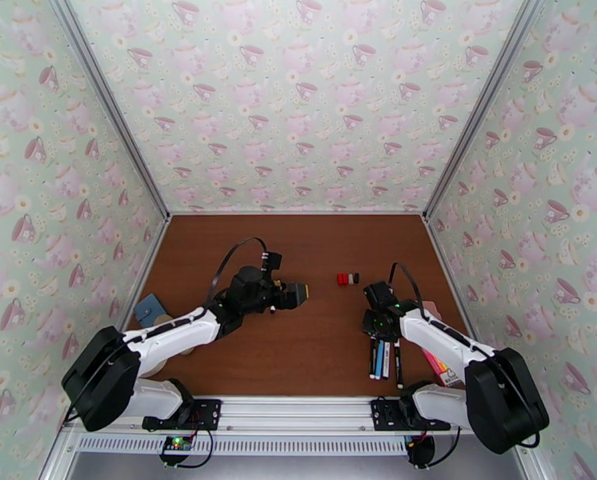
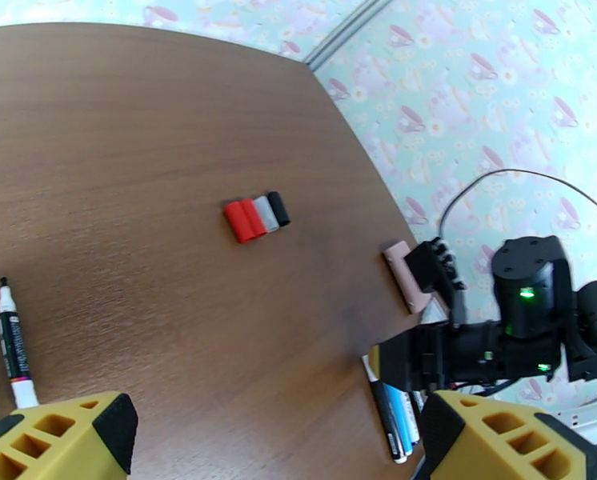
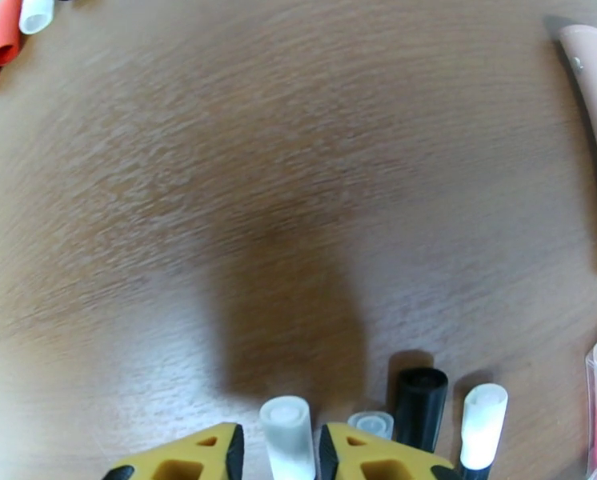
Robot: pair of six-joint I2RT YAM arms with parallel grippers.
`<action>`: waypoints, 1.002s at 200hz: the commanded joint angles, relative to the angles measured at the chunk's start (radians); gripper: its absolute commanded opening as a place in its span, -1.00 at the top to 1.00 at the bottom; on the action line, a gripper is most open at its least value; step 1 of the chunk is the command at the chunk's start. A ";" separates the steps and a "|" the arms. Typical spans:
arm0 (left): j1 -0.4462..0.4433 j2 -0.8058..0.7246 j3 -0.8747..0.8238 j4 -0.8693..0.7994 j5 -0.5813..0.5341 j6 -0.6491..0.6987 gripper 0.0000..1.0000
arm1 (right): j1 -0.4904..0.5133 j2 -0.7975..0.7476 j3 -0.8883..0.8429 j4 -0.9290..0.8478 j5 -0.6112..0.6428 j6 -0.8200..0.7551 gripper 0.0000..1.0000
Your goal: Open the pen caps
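Observation:
Several loose pen caps [image 2: 256, 218], two red, one white and one black, lie in a row mid-table, also seen as pen caps [image 1: 348, 278] and pen caps [image 3: 2, 30]. Several pens [image 1: 384, 358] lie side by side near the right arm. My right gripper [image 3: 281, 442] straddles the white-capped end of one pen [image 3: 286, 434], its jaws narrow with slim gaps either side. Beside it lie a clear-capped, a black-capped [image 3: 419, 402] and a white-capped pen [image 3: 482, 418]. My left gripper [image 2: 274, 450] hovers open and empty left of the caps. An uncapped pen [image 2: 10, 338] lies below it.
A pink object [image 2: 402, 275] lies near the right wall, and a highlighter pack [image 1: 441, 367] sits by the right arm. A blue item [image 1: 149, 308] rests at the table's left edge. The right arm [image 2: 522, 314] stands close to the right of my left gripper.

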State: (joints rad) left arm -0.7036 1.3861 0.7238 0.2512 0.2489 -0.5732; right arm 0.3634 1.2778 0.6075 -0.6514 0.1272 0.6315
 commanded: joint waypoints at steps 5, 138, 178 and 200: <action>-0.007 -0.004 -0.003 0.027 0.035 -0.002 -1.00 | -0.004 0.021 -0.018 0.036 -0.018 -0.015 0.39; -0.034 0.020 0.033 -0.033 0.093 0.053 -0.94 | -0.004 -0.033 0.024 0.088 -0.105 -0.043 0.61; -0.036 0.034 0.010 0.010 0.188 0.028 -0.94 | -0.004 -0.143 0.081 0.154 -0.205 -0.027 0.66; -0.043 0.059 0.028 0.012 0.203 0.009 -0.90 | -0.003 -0.190 0.101 0.239 -0.253 0.018 0.70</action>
State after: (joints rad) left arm -0.7372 1.4113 0.7292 0.2333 0.3889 -0.5468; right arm 0.3634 1.1366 0.6643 -0.5259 -0.0399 0.6064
